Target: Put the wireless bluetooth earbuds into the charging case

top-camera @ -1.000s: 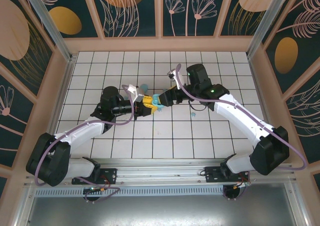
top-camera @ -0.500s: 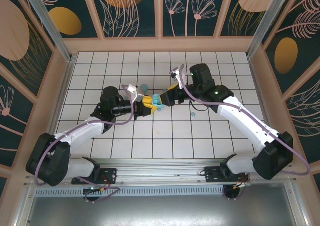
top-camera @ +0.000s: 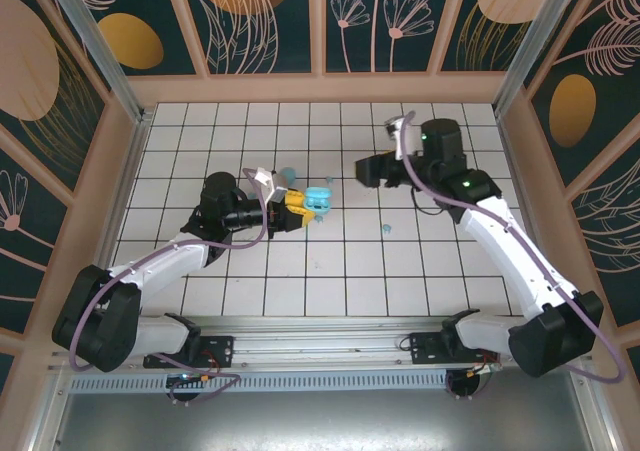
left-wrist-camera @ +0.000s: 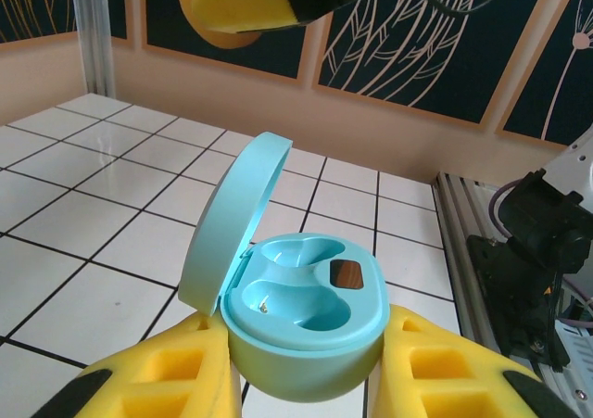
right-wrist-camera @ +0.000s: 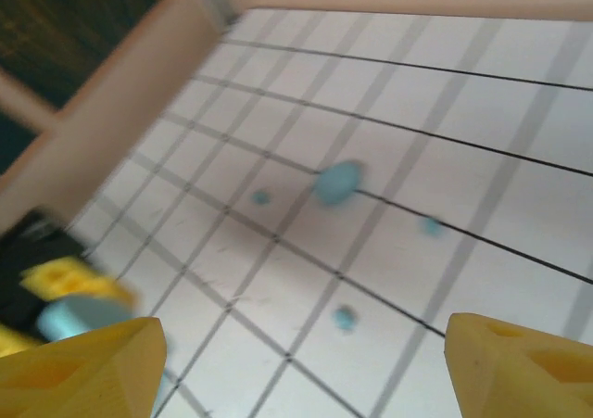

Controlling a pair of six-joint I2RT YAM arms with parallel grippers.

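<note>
- While the top view shows the left gripper (top-camera: 303, 207) clamped on the charging case (top-camera: 320, 199), its wrist view reveals the lid (left-wrist-camera: 232, 216) raised.
- Right gripper (right-wrist-camera: 301, 362) gapes wide, holding nothing; its blurred wrist view shows earbuds (right-wrist-camera: 345, 318) on the tiles (right-wrist-camera: 482, 112).

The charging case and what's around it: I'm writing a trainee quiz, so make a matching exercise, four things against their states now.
1 charging case
2 left gripper
3 right gripper
4 earbud

a open, holding nothing
b lid up
c lying loose, not held
d shut on the charging case

Pairs: 1-b, 2-d, 3-a, 4-c
</note>
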